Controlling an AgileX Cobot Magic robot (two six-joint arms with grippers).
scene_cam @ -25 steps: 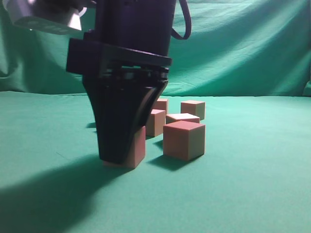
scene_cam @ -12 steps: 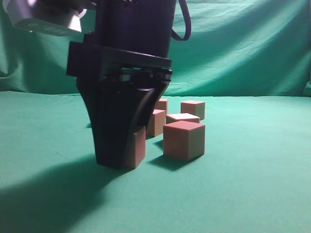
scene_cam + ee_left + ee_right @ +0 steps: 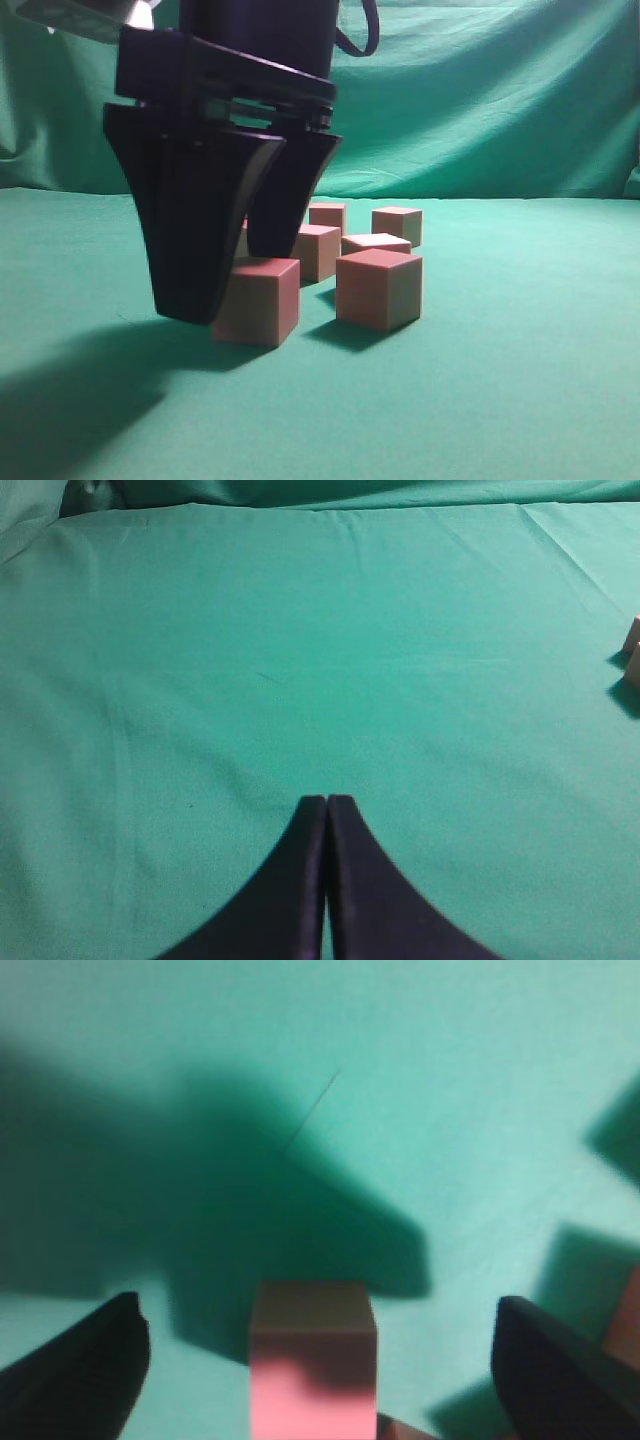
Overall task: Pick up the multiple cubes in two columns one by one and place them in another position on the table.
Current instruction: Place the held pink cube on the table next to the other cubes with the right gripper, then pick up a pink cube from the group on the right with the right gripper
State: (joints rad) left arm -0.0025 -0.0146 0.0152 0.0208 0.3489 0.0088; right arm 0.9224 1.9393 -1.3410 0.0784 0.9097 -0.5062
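Exterior view: black right gripper (image 3: 232, 285) hangs near-vertical, jaws spread wide, empty, fingertips low beside nearest small pinkish-tan matte cube (image 3: 257, 300) resting on green cloth table (image 3: 500, 400). Several more cubes (image 3: 378, 288) clustered just behind. Left gripper (image 3: 327, 802) pressed closed, empty, well apart.

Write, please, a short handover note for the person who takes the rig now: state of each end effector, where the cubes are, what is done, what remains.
Right end effector: open, above the nearest cube, not touching it.
Left end effector: shut, empty, over bare table.
Cubes: nearest one rests on the table; other cubes stand close behind and to its right.
Done: nearest cube is set down.
Left: whether more cubes need moving cannot be told.
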